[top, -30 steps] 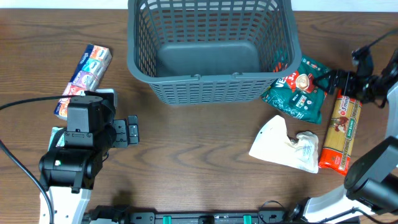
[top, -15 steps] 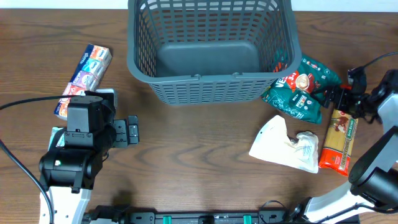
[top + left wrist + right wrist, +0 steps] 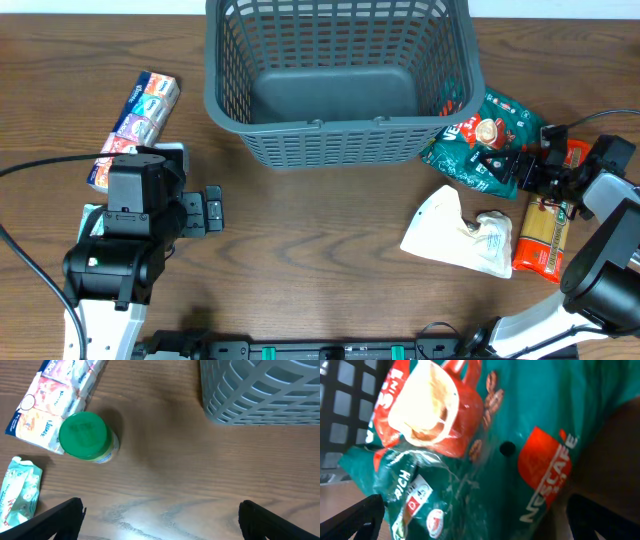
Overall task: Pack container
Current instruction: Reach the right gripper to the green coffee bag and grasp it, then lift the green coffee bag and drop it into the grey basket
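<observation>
The large dark grey basket (image 3: 340, 80) stands at the back middle, with nothing inside; its lattice wall shows in the left wrist view (image 3: 265, 390) and the right wrist view (image 3: 345, 405). A green Nescafe coffee bag (image 3: 480, 140) lies against its right side and fills the right wrist view (image 3: 485, 450). My right gripper (image 3: 530, 168) is open, its fingers on either side of the bag's right edge. My left gripper (image 3: 210, 210) is open over bare table at the left (image 3: 160, 520).
A tissue multipack (image 3: 135, 115) lies at the left, with a green-lidded jar (image 3: 85, 435) and a small green packet (image 3: 20, 490) beside it. A white bag (image 3: 455, 235) and an orange spaghetti pack (image 3: 545, 235) lie at the right.
My right gripper has moved down to the coffee bag's right edge. The left arm has not moved.
</observation>
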You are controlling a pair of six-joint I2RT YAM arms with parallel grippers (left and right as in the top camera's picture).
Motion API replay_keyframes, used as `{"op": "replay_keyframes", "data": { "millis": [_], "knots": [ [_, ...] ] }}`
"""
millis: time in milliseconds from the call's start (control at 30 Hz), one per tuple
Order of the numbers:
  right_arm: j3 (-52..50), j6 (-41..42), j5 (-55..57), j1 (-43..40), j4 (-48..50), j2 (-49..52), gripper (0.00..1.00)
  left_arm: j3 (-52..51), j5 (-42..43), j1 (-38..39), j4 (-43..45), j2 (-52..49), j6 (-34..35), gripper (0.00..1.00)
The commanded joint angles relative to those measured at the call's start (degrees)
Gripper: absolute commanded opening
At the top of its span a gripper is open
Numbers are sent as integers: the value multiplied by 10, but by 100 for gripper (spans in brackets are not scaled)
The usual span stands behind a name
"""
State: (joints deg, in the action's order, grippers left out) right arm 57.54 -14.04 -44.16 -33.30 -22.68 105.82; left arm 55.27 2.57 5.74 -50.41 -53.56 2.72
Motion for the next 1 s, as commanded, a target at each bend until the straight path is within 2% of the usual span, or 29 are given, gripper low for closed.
{"op": "replay_keyframes", "data": {
  "millis": [0,400,700,733,867,967],
  "knots": [
    [-3,7,-28,12,5,7,99,12,-7,1,-1,2,-8,98],
    [-3,36,-23,55,70,7,99,12,-7,1,-6,2,-8,98],
    [-3,48,20,56,79,7,98,12,-7,1,-5,2,-8,98],
    [-3,49,23,56,79,7,93,12,-7,1,-5,2,-8,98],
    [-3,64,45,56,79,7,54,12,-7,1,-5,2,-8,99],
    [-3,70,59,56,78,7,38,12,-7,1,-5,2,-8,98]
  ]
}}
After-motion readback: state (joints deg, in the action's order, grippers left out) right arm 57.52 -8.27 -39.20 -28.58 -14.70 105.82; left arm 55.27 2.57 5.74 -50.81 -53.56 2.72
